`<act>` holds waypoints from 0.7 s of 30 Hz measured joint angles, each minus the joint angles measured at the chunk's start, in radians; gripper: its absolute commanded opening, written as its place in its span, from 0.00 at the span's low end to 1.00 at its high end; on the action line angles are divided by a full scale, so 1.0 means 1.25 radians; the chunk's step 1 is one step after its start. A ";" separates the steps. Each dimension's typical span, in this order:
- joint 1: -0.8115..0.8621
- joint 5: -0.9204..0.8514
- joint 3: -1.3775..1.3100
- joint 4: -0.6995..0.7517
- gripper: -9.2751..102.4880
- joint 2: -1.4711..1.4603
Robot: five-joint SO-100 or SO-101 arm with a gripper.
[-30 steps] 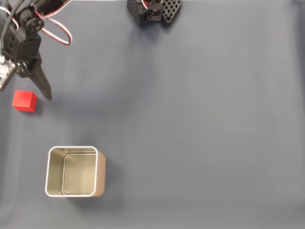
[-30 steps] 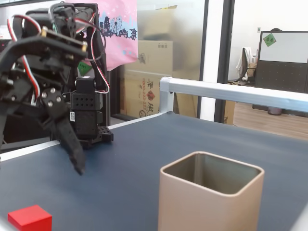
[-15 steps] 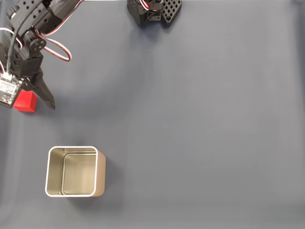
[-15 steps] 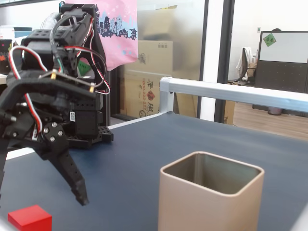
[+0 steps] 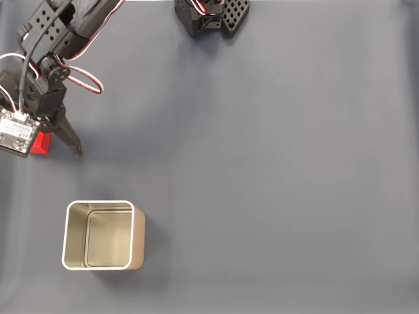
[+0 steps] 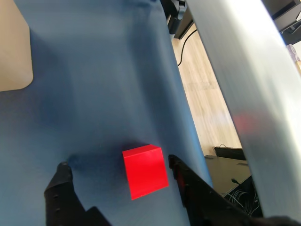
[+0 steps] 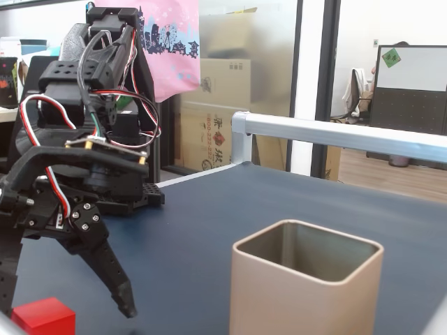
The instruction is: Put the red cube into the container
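Note:
The red cube (image 5: 42,144) lies on the dark mat at the far left of a fixed view from above, half hidden under my wrist. My gripper (image 5: 44,152) is open and straddles it. In the wrist view the cube (image 6: 145,170) sits between the two black fingers (image 6: 63,188), nearer the right-hand one, with a gap on each side. From the side, one finger (image 7: 112,276) slopes down just right of the cube (image 7: 43,315). The container (image 5: 98,202), a square beige tin, stands upright and empty below the cube in the top view and is seen at right as the container (image 7: 307,279) from the side.
The arm's base (image 5: 209,16) stands at the far edge of the mat. An aluminium rail (image 7: 335,136) borders the table; it runs close beside the cube as the rail (image 6: 235,70) in the wrist view, with floor beyond it.
My gripper has come down and forward over the cube, from beside it to either side of it. The cube and the container have stayed where they were.

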 measured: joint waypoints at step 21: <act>0.000 -0.001 0.016 0.001 0.10 -0.002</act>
